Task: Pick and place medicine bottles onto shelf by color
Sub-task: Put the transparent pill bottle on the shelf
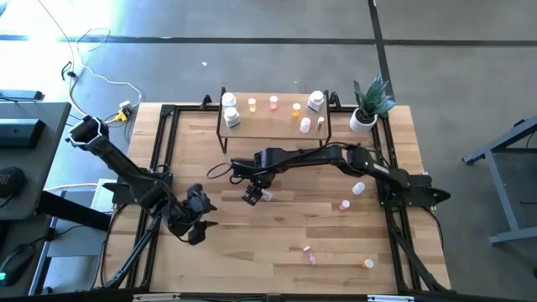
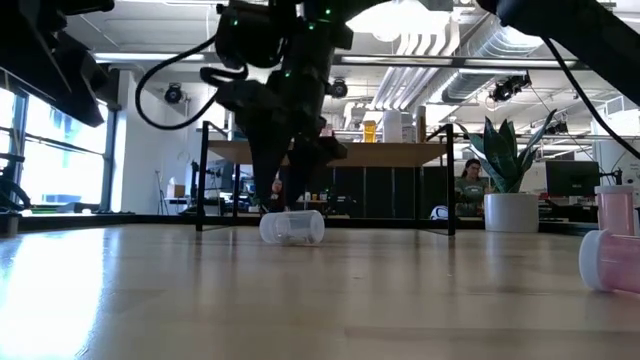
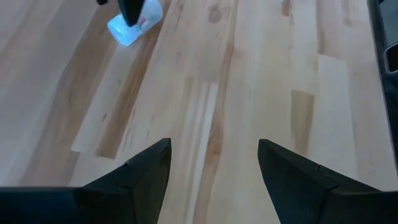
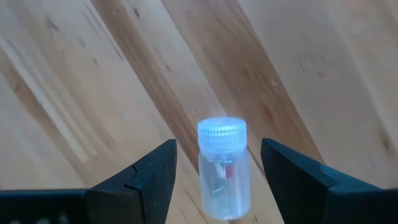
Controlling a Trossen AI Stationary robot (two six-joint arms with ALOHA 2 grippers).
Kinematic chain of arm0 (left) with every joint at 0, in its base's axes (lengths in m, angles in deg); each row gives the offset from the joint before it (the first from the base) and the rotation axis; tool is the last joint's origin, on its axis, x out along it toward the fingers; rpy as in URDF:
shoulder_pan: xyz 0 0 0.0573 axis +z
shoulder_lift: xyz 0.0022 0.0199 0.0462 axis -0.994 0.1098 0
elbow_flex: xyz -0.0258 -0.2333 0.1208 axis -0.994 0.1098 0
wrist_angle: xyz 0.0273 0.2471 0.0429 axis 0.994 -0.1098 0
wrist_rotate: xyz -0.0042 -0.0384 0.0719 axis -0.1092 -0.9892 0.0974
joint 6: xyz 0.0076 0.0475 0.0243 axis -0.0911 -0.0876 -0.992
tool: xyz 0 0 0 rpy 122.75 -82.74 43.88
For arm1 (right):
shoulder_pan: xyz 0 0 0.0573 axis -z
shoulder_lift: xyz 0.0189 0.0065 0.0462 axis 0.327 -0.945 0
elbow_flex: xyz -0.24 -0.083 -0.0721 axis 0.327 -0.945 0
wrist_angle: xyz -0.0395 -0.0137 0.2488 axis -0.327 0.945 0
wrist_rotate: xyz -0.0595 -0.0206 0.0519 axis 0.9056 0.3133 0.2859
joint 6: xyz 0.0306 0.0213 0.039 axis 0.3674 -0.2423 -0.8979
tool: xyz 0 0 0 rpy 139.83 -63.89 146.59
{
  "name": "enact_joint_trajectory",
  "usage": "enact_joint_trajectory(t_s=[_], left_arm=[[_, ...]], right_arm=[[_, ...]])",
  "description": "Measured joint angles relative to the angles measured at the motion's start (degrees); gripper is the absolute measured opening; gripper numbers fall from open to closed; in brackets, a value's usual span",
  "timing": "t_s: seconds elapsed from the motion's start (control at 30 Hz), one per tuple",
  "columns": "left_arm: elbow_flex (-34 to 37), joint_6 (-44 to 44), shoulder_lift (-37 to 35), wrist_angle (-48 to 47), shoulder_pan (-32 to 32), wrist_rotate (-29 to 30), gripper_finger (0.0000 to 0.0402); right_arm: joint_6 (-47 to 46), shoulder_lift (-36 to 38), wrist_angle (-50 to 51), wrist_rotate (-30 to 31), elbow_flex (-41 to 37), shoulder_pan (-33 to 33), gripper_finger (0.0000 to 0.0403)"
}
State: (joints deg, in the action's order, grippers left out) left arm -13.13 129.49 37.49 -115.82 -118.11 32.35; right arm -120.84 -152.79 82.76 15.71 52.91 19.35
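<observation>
Near the middle of the light-wood tabletop (image 1: 277, 235), the right gripper (image 1: 254, 195) hangs low over a small clear pill bottle with a white ribbed cap (image 4: 222, 167) that lies on its side on the wood. Seen from the right wrist, the bottle sits in the gap between the two dark fingers (image 4: 149, 177), which stand spread on either side of it with wood showing between each finger and the bottle, so the jaws are released and grasp nothing. From table height the same bottle (image 2: 293, 226) rests flat on the surface just below the dark gripper (image 2: 290, 150).

At the table's far edge stands the low light-wood shelf with thin black legs (image 1: 273, 124). On it are several bottles: two larger white ones (image 1: 230, 111) at its left end, a small pink one (image 1: 273, 102) and a small orange one (image 1: 296, 108) toward the middle, and white ones (image 1: 314, 104) at the right end. A green plant in a white pot (image 1: 366, 107) stands just beside the shelf's right end.

Other small bottles lie loose on the right half of the table: a white one (image 1: 358, 188), a pink one (image 1: 344, 205), another pink one (image 1: 310, 254) on its side, and what looks like an orange one (image 1: 367, 263) near the front edge.

The left gripper (image 1: 198, 220) waits over bare wood at the table's left front, well apart from the bottles, its fingers (image 3: 146, 174) parted and empty.
</observation>
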Motion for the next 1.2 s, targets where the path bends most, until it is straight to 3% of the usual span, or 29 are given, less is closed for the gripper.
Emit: enact_joint_trajectory(t_s=[0.5,0.93,1.2], left_arm=[[0.0,0.0,-1.22,-3.4,0.0,0.07,0.0229],[0.0,0.02,-1.22,-4.03,0.0,0.0,0.0229],[0.0,0.02,-1.22,-4.03,-0.02,-0.04,0.0229]], right_arm=[[-3.94,-4.32,0.31,-0.01,0.0,0.01,0.0221],[-4.9,-4.3,0.99,-1.9,0.07,-0.05,0.0133],[-4.86,-4.13,1.05,-2.48,0.11,-0.76,0.0133]])
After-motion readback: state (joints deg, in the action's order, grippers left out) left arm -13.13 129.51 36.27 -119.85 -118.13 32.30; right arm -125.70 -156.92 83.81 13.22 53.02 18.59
